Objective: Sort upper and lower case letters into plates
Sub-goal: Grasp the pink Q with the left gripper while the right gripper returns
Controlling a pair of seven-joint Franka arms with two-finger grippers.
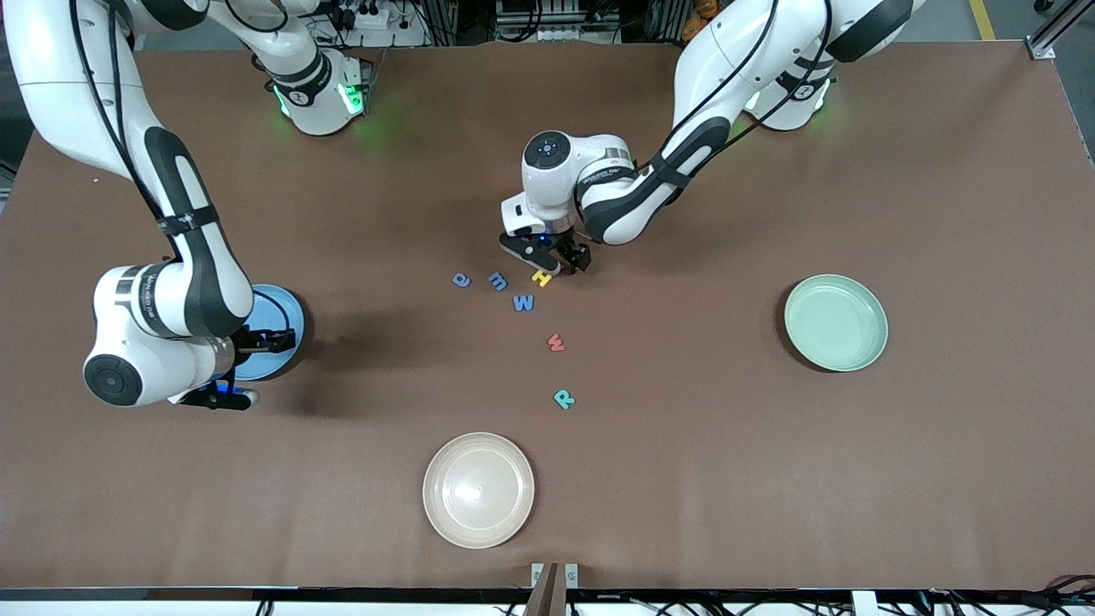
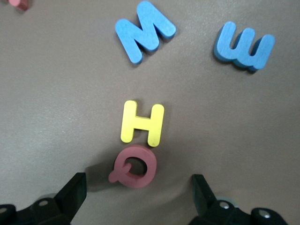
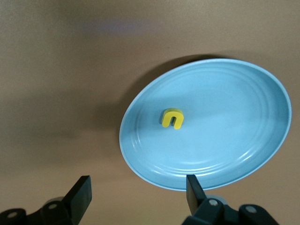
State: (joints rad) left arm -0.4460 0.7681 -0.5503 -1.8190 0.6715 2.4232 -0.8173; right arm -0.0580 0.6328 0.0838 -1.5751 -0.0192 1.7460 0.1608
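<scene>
Left gripper (image 1: 558, 259), fingers spread and empty, hangs low over yellow foam letter H (image 2: 142, 123) and pink foam letter Q (image 2: 135, 166), mid-table. Right gripper (image 1: 257, 342), also spread, empty, over bright blue round plate (image 3: 225, 131) holding small yellow foam letter (image 3: 172, 118). Pale mint green plate (image 1: 836, 322) sits toward left arm's end.

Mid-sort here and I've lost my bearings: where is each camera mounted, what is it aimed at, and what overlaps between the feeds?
Front view: high across the table, facing both arms; shows left gripper over the letters, right gripper over the blue plate, and the mint green plate.
Left wrist view: on the left wrist, looking down at the yellow H and pink Q; its open jaws show.
Right wrist view: on the right wrist, looking down at the blue plate with a small yellow letter; its open jaws show.
Shared: front and left wrist both show the yellow H.
</scene>
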